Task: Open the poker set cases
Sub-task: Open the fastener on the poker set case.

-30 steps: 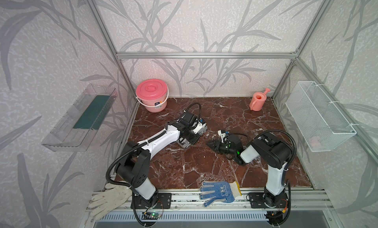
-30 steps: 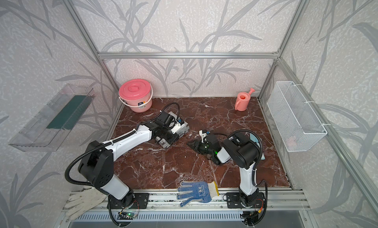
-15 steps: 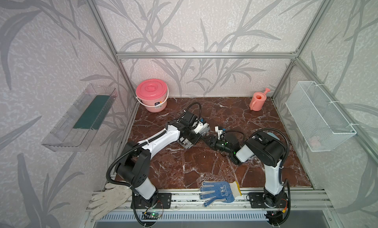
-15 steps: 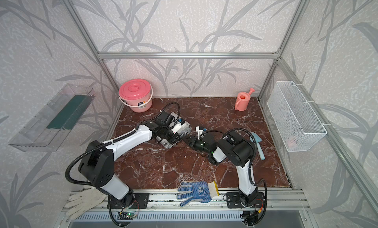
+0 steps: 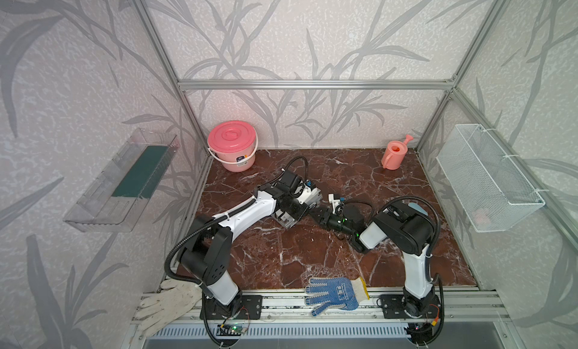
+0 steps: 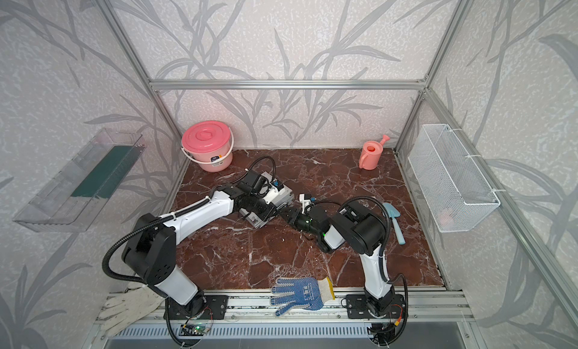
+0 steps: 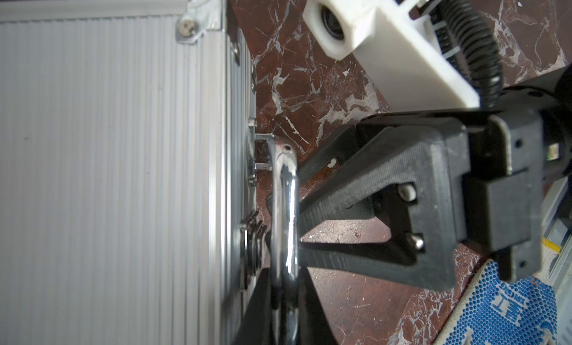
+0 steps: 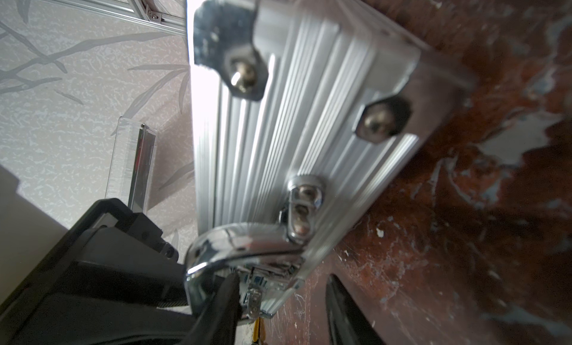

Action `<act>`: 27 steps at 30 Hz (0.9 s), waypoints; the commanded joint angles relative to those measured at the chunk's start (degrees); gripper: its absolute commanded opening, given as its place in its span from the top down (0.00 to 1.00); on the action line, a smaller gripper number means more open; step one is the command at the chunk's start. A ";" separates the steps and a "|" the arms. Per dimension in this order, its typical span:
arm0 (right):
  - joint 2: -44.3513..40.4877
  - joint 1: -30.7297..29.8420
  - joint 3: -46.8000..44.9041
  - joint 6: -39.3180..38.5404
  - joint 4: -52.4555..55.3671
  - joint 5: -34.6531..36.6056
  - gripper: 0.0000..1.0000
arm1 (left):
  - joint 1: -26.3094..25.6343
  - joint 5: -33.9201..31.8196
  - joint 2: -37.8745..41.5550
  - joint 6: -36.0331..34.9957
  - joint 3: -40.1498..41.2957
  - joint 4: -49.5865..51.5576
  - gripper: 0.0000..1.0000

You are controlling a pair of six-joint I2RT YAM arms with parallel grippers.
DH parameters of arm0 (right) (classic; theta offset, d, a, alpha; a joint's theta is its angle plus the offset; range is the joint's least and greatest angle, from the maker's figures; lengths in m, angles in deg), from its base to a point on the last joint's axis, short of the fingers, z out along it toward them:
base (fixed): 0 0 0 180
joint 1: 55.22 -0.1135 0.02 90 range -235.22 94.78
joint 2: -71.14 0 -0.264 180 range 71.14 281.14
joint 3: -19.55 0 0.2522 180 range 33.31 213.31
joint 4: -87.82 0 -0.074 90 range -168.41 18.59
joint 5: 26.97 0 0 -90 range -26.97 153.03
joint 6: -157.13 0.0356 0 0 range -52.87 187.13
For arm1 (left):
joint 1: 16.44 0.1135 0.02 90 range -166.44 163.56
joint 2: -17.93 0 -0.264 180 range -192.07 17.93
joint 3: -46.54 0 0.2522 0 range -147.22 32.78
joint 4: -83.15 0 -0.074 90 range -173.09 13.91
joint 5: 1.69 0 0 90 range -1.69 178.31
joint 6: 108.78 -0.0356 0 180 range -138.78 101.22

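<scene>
Here, the case: a small flat silver ribbed-aluminium poker set case (image 6: 283,194) lies flat on the red-brown marble surface (image 6: 250,263), left of centre and about midway back. In both top views it is mostly hidden under the left arm's wrist.
Long axis: diagonal, running from the nearer left to the farther right of the surface.
Facing: ribbed lid up. The long side with the chrome metal handle (image 7: 283,204) looks toward the right arm, and the opposite side looks toward the back-left corner.
Lid: down on the base along the side that shows.
Handle: stands out from the case side, not folded flat against it.
Left tool (image 7: 283,309): pressed together on the chrome metal handle, with 1 dark finger on each side of the bar.
Right tool (image 8: 281,277): spread, its 2 black fingers (image 8: 223,309) apart, tips at the handle side of the case. 1 finger lies in front of the handle bar and the other is low over the surface, with a small chrome latch (image 8: 252,300) between them. Whether a tip touches the latch cannot be told.
Back of the surface: a pink lidded plastic bucket (image 5: 232,144) at the left and a small pink watering can (image 5: 394,153) at the right, both well apart from the case.
Front rail: a blue dotted work glove (image 5: 336,295) near the middle and a white fabric glove (image 5: 165,303) at the left.
</scene>
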 commanded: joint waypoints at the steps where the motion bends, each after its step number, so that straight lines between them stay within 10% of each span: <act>1: 2.11 -0.82 0.50 0.67 -2.01 1.11 0.58 | -0.29 4.41 0.74 -1.00 -4.14 -5.71 1.00; 27: 2.63 -0.68 3.02 2.49 -1.97 4.50 0.80 | -0.90 6.79 -0.13 0.80 -4.47 -6.74 1.00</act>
